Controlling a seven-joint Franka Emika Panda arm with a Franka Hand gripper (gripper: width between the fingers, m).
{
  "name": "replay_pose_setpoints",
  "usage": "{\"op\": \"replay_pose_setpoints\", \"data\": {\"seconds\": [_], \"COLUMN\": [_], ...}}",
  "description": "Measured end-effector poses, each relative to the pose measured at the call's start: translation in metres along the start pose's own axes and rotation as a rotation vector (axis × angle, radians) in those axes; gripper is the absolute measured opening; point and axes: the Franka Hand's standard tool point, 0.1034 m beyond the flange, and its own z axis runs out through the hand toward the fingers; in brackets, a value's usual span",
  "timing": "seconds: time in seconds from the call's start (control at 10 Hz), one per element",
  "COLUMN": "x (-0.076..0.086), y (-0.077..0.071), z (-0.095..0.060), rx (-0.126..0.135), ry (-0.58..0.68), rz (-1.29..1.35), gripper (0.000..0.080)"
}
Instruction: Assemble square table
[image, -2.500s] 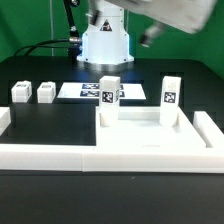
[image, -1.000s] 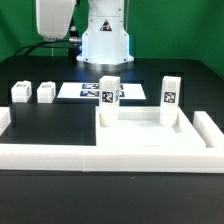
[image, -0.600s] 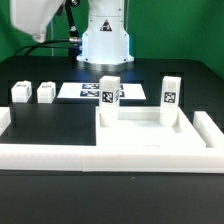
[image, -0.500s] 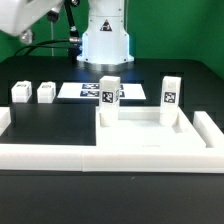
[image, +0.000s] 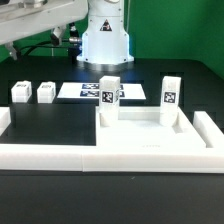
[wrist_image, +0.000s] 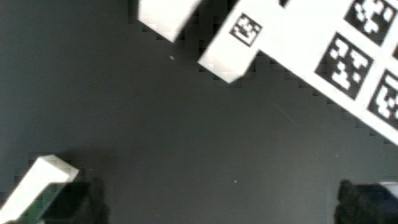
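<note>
Gripper (wrist_image: 210, 198) wide open; holds nothing, touches nothing; both fingers apart above black table (wrist_image: 160, 130).

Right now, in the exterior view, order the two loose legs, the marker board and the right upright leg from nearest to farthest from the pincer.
The open pincer is out at the exterior view's left.
1. Outer loose leg and inner loose leg, left: too close to call.
2. Marker board, middle.
3. Right upright leg, right.
</note>
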Motion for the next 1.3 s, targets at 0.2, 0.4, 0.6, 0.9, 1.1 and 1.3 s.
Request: {"op": "replay_pose_setpoints", "data": {"seconds": [0.2, 0.4, 0.6, 0.9, 1.1, 1.3], "x": [0.002, -0.005, -0.013, -0.005, -0.006, -0.015], "y": [-0.002, 0.0, -0.007, -0.011, -0.014, -0.023], "z": [0.001, 0.023, 0.061, 0.068, 0.07, 0.085], "rx": [0.001, 0.02, 0.083, 0.125, 0.135, 0.236], "ry": [-0.002, -0.024, -0.103, -0.089, -0.107, -0.316], "rz": [0.112, 0.364, 0.618, 0.63, 0.614, 0.578], "gripper": [0.0649, 0.0649, 0.0649, 0.0649, 0.0649, 0.0649]}}
